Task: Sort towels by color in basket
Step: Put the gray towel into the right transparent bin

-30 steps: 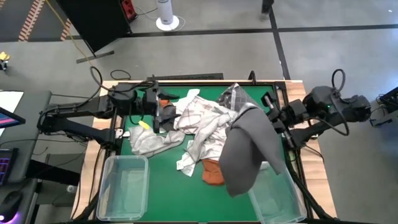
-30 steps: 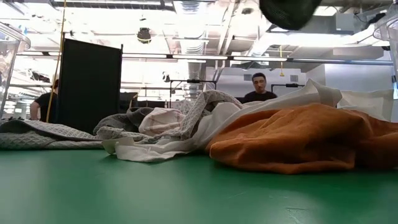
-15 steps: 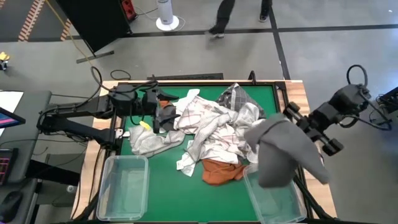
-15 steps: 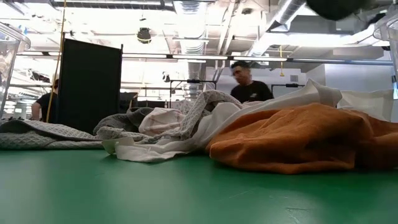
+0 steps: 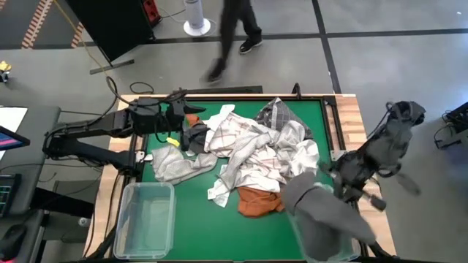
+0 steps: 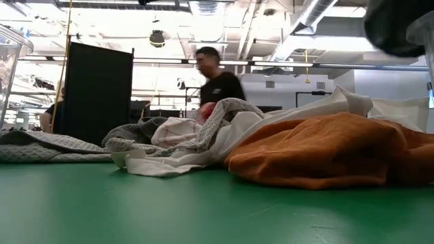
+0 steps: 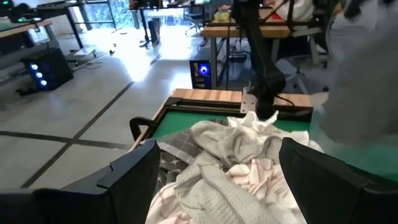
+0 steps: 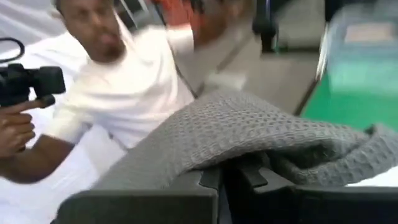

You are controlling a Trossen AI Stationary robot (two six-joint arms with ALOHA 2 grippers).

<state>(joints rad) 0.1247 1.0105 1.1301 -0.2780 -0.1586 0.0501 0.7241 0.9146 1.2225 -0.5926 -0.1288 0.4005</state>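
A heap of towels lies mid-table: white-and-grey checked, pale grey and rust orange, the orange one also at the right of the low view. My right gripper is shut on a dark grey towel, which hangs above the clear bin at the table's near right corner. In the low view that towel shows only as a dark blur. My left gripper hovers open over the heap's left edge, its fingers spread high above the cloth. My right gripper pinches the dark grey waffle towel between its shut fingers. The cloth bunches in folds over the fingertips and hides the place of contact. It is lifted clear of the table and droops below the gripper toward the near edge.
A second clear bin stands at the near left corner. The right bin is mostly covered by the hanging towel. A raised rail edges the green table. One person walks past the far side; another in a white shirt stands close to the right arm.
My right gripper has swung out past the table's right edge and then toward the near edge, carrying the dark grey towel off the heap. The towel now hangs over the right bin, and the orange towel is uncovered. A person has walked across behind the table.
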